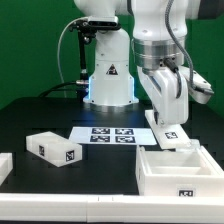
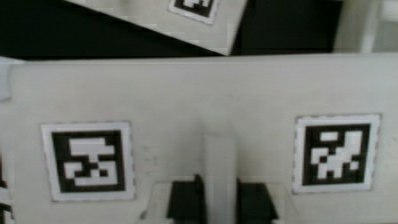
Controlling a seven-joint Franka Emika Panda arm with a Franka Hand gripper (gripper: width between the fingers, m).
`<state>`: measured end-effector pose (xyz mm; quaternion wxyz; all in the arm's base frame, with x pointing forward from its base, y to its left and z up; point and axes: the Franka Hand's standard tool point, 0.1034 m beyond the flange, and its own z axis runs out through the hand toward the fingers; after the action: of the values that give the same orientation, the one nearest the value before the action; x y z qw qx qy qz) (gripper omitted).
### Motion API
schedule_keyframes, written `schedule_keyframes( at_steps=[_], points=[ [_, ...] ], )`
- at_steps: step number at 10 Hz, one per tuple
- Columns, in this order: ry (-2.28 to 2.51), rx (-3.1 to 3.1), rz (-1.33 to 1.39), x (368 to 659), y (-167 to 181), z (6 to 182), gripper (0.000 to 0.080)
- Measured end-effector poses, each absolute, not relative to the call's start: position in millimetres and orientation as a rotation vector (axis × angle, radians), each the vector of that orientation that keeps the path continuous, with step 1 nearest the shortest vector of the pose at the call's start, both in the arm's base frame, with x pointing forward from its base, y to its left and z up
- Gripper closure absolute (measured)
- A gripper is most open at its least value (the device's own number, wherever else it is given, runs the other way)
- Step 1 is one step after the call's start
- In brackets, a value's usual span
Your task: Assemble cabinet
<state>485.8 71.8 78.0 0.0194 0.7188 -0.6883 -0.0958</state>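
Note:
My gripper (image 1: 170, 122) hangs at the exterior view's right, shut on a matte white cabinet panel (image 1: 170, 137). In the wrist view the panel (image 2: 196, 110) fills most of the picture. It carries two tags, and a narrow white ridge on it sits between my dark fingers (image 2: 183, 200); the gripper's midpoint (image 2: 222, 200) lies on that ridge. The panel hangs just behind and above a white open tray (image 1: 180, 172) at the front right. A white block with a tag (image 1: 55, 148) lies at the front left.
The marker board (image 1: 112, 135) lies in the table's middle before the robot base (image 1: 108, 75); its edge also shows in the wrist view (image 2: 199, 22). Another white piece (image 1: 5, 165) pokes in at the exterior view's left edge. The table is black.

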Motion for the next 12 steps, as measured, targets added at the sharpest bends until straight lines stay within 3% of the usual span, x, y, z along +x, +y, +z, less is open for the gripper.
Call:
schedule_keyframes(
  at_steps=[12],
  points=[
    [-2.251, 2.272, -0.146, 485.8, 73.1, 72.2, 0.0735]
  ],
)
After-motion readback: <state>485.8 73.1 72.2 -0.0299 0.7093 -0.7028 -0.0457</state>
